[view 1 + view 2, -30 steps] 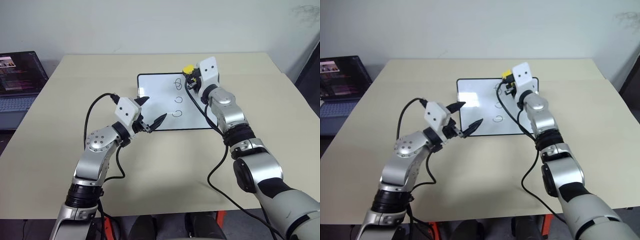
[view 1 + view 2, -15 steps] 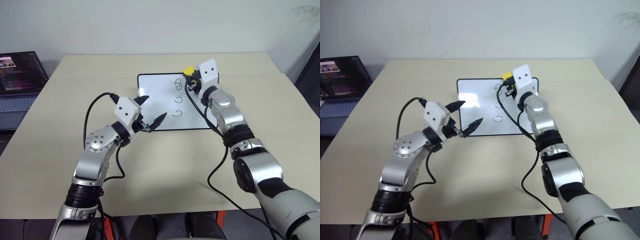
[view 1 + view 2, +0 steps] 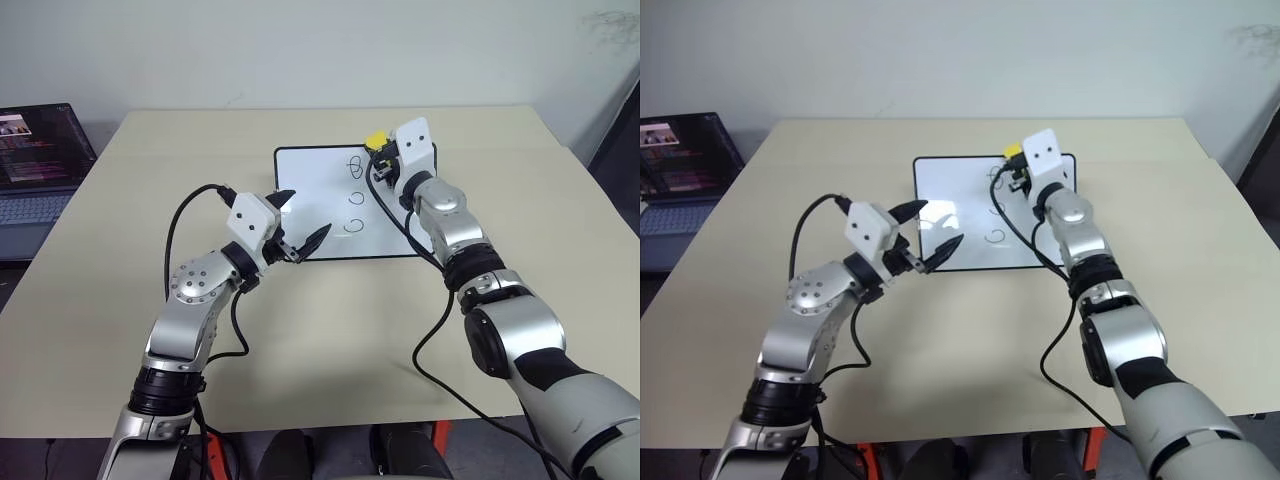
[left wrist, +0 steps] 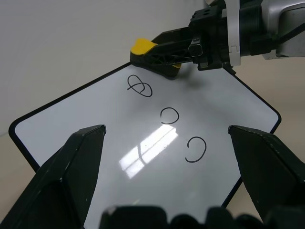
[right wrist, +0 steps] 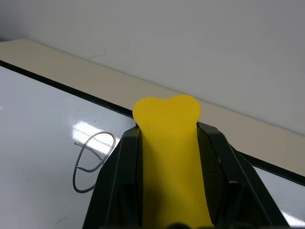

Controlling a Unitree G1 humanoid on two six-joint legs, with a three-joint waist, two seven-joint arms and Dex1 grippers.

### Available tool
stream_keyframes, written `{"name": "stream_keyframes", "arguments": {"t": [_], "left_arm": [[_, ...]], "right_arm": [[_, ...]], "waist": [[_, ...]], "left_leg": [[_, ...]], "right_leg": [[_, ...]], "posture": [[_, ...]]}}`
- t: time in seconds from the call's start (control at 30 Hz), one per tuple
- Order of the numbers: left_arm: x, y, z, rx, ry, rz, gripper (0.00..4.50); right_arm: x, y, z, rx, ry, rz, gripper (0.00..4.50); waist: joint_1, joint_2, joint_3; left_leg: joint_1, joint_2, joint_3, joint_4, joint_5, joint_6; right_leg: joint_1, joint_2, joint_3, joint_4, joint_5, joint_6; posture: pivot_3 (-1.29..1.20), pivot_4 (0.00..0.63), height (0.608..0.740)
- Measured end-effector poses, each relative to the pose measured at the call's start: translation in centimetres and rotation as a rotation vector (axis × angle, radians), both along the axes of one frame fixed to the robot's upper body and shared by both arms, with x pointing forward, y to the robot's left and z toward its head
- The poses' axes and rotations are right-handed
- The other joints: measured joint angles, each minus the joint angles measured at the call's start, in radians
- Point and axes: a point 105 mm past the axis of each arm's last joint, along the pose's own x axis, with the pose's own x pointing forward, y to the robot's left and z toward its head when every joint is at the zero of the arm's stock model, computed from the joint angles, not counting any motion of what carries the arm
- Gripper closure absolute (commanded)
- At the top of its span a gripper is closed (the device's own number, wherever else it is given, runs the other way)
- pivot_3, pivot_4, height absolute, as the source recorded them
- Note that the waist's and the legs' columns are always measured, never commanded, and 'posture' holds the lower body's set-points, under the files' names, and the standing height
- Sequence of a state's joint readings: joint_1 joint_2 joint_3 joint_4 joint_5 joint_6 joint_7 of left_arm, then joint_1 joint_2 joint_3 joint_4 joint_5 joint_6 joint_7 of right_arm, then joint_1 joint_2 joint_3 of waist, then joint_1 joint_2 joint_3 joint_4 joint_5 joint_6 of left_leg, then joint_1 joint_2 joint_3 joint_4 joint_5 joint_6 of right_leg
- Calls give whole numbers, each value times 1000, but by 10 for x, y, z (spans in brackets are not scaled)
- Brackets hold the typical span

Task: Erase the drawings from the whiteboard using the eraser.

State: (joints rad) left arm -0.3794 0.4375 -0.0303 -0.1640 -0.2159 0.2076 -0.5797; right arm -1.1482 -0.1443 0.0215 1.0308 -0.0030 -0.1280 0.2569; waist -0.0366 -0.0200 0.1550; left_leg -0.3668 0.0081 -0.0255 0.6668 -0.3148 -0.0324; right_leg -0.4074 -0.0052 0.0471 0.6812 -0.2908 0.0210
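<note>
From the head camera I see my right gripper (image 3: 381,152) clamped on the yellow eraser (image 3: 376,140), holding it at the far right part of the whiteboard (image 3: 310,175), just beside the topmost of the drawings (image 3: 356,163). The eraser sits a little to the right of that top loop, and I cannot tell whether it touches the board. The three black loops run in a column down the middle of the board, all three unerased. My left gripper (image 3: 297,222) hangs over the near left part of the board with its two black fingers spread wide and nothing between them. The board lies flat on a beige table (image 3: 150,200), toward the far side. A laptop (image 3: 35,160) stands beyond the table's left edge.

In the left wrist view my own two fingers (image 4: 71,167) stand far apart at either side, framing the board (image 4: 71,124). The three loops (image 4: 169,115) lie between them, and past the loops the right gripper (image 4: 167,50) pinches the eraser (image 4: 143,47) at the board's far edge, close to the knotted top loop.

In the right wrist view the black fingers (image 5: 119,167) press against both sides of the eraser (image 5: 169,138). The board's black frame (image 5: 62,86) runs beneath it, with one loop (image 5: 93,160) just beside the eraser.
</note>
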Motion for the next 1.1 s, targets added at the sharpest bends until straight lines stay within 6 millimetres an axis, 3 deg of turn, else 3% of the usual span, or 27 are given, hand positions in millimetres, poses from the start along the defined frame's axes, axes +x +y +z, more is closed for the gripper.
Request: {"name": "stream_keyframes", "arguments": {"t": [0.27, 0.57, 0.9, 1.1], "left_arm": [[-3, -1, 4, 5, -16, -6, 0], [-2, 4, 5, 7, -21, 9, 0], [-3, 9, 4, 10, -17, 23, 0], [-3, 8, 4, 6, -18, 24, 0]], "right_arm": [[-5, 22, -5, 10, 1, 50, 3262], [-27, 59, -35, 34, 48, 159, 3262], [-35, 64, -42, 32, 71, 187, 3262], [-37, 53, -39, 22, 74, 181, 3262]], "waist": [[-16, 0, 0], [-23, 0, 0], [-22, 0, 0], [-19, 0, 0]], "left_leg": [[0, 0, 0, 0, 0, 0], [1, 0, 0, 1, 0, 0], [1, 0, 0, 0, 0, 0], [0, 0, 0, 0, 0, 0]], "right_leg": [[0, 0, 0, 0, 0, 0], [1, 0, 0, 1, 0, 0], [1, 0, 0, 1, 0, 0], [1, 0, -1, 0, 0, 0]], "posture": [[0, 150, 740], [0, 150, 740], [0, 150, 740], [0, 150, 740]]}}
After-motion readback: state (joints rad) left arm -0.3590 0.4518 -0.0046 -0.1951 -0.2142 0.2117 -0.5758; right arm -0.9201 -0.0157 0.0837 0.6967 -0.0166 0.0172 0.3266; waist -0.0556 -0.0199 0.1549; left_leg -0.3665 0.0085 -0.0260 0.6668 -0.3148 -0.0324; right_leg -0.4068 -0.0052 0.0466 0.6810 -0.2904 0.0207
